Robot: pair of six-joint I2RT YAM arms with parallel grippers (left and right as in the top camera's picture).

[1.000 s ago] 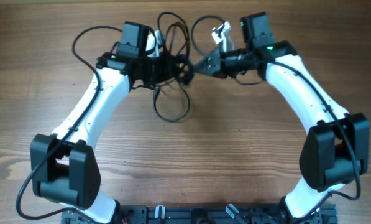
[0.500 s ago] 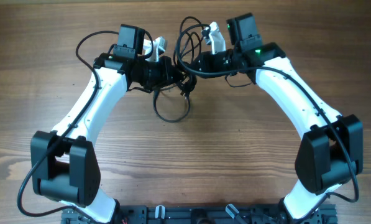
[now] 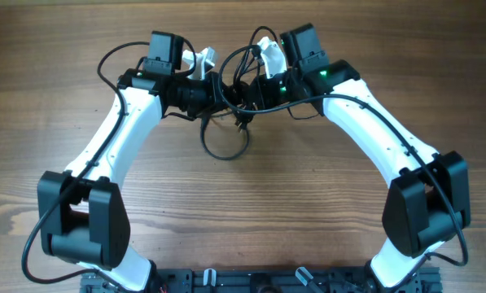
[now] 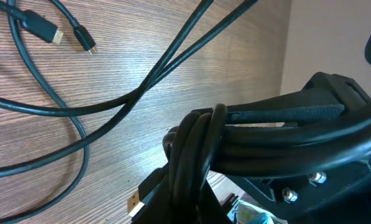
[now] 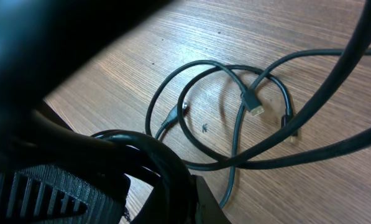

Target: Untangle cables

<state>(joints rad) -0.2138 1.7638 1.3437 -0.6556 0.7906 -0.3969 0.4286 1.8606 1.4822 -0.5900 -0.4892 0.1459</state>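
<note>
The cables (image 3: 236, 94) are thin black cords, bunched between my two grippers at the far middle of the table. One loop (image 3: 225, 145) hangs down onto the wood. My left gripper (image 3: 213, 91) is shut on a thick wrapped bundle of cords (image 4: 196, 163), with a gold USB plug (image 4: 135, 203) beside it. My right gripper (image 3: 257, 89) is shut on the same bunch (image 5: 168, 167) from the right. Loose loops with small plug ends lie on the wood in the left wrist view (image 4: 48, 32) and the right wrist view (image 5: 255, 106).
The table is brown wood (image 3: 308, 212). Both white arms curve in from the near corners, and thicker black arm wires arc above each wrist (image 3: 116, 50). The right gripper's black body (image 4: 322, 118) fills the right of the left wrist view.
My right gripper has moved left with its cable, closing the gap to the left gripper. The cable loops have bunched up between them. The left arm has hardly moved.
</note>
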